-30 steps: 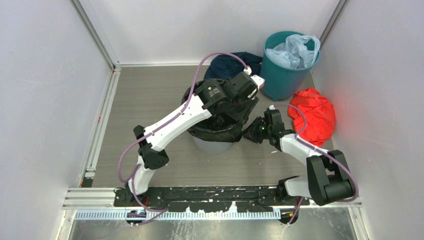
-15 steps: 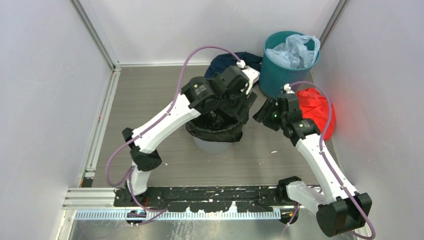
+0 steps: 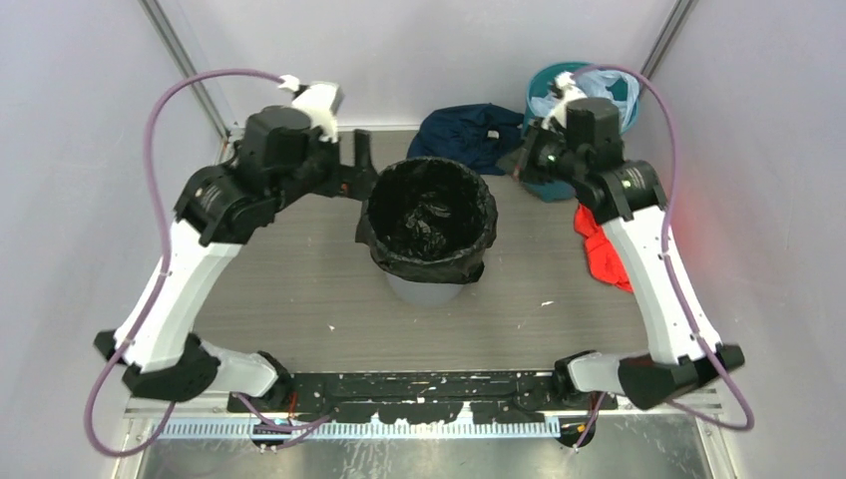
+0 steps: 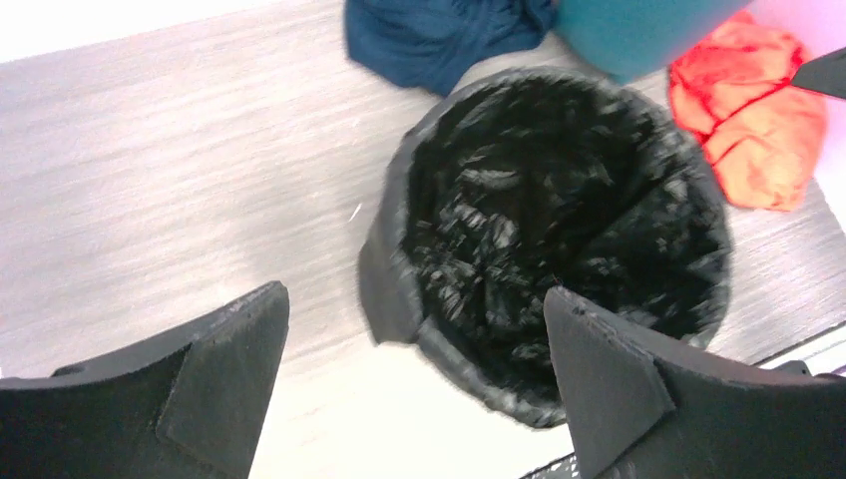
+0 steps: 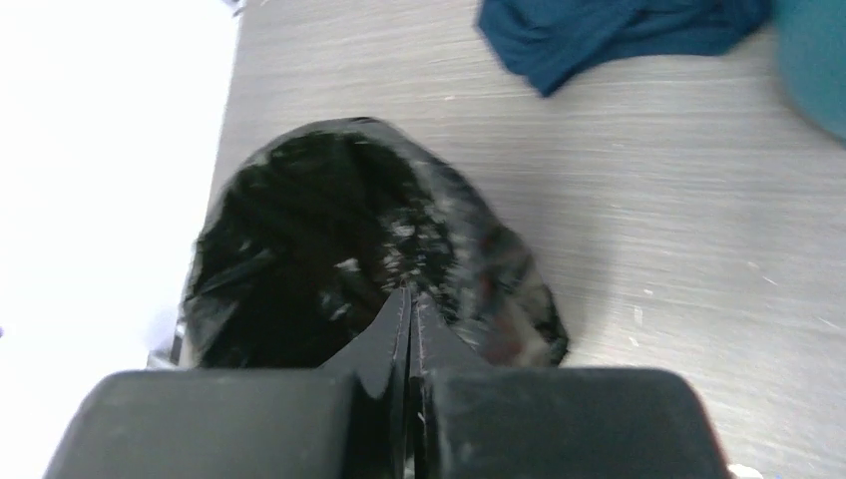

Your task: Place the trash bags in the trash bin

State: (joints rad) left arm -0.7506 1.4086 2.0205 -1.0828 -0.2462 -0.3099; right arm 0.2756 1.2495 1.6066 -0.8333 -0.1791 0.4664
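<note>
Black, thin and crinkly, the trash bag [image 3: 427, 215] lines the grey trash bin [image 3: 424, 291] mid-table, its mouth folded over the rim, so the job looks done. It should handle light, limp and slippery, and is best pinched at the bunched cuff. The left gripper [image 4: 412, 299] hangs off to its left, jaws wide apart and empty; the right gripper [image 5: 410, 299] is pressed together on nothing.

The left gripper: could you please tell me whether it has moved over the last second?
Yes. The left gripper has swung left, away from above the grey bin, and now sits open off the bin's far-left side.
</note>
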